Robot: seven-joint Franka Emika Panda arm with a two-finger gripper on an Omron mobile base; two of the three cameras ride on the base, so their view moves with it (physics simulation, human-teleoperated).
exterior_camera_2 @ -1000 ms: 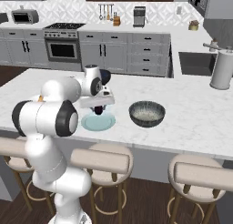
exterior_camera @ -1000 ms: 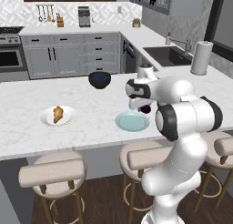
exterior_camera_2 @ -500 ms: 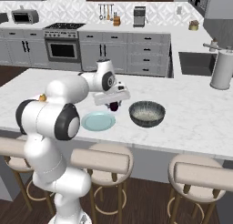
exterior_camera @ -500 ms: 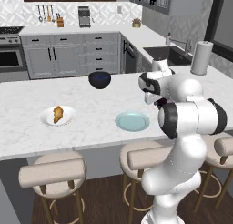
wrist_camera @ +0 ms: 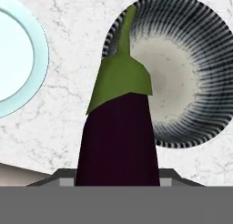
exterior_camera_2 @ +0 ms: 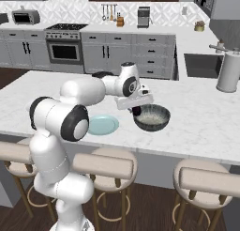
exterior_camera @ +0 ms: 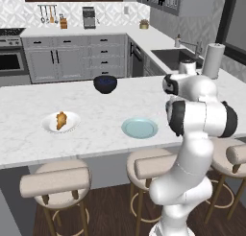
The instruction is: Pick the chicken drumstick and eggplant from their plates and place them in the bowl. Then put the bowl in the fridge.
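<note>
— What's the gripper [exterior_camera_2: 137, 110] doing?

— It's clamped on the eggplant [wrist_camera: 119, 136], which hangs stem-forward from the jaws in the hand view. In the right base view the dark vegetable sits just at the left rim of the bowl [exterior_camera_2: 152, 117], above the counter [exterior_camera_2: 201, 127].

— So which step is this?

— Carrying the eggplant over to the bowl, I'd judge. Its green cap overlaps the bowl's edge in the hand view, but the body is not yet over the pale centre.

— What does the next move need?

— A little more travel toward the bowl's middle, then letting go from low enough that it settles inside rather than tipping off the rim.

— And the rest?

— The teal plate [exterior_camera: 139, 128] beside the arm lies bare. The chicken drumstick [exterior_camera: 61, 120] rests on the white plate [exterior_camera: 50, 127] farther left, untouched; that one comes afterwards.

— What's changed from a second ago?

— The hand was over the teal plate then; it has swung right to the bowl, taking the eggplant along.
</note>
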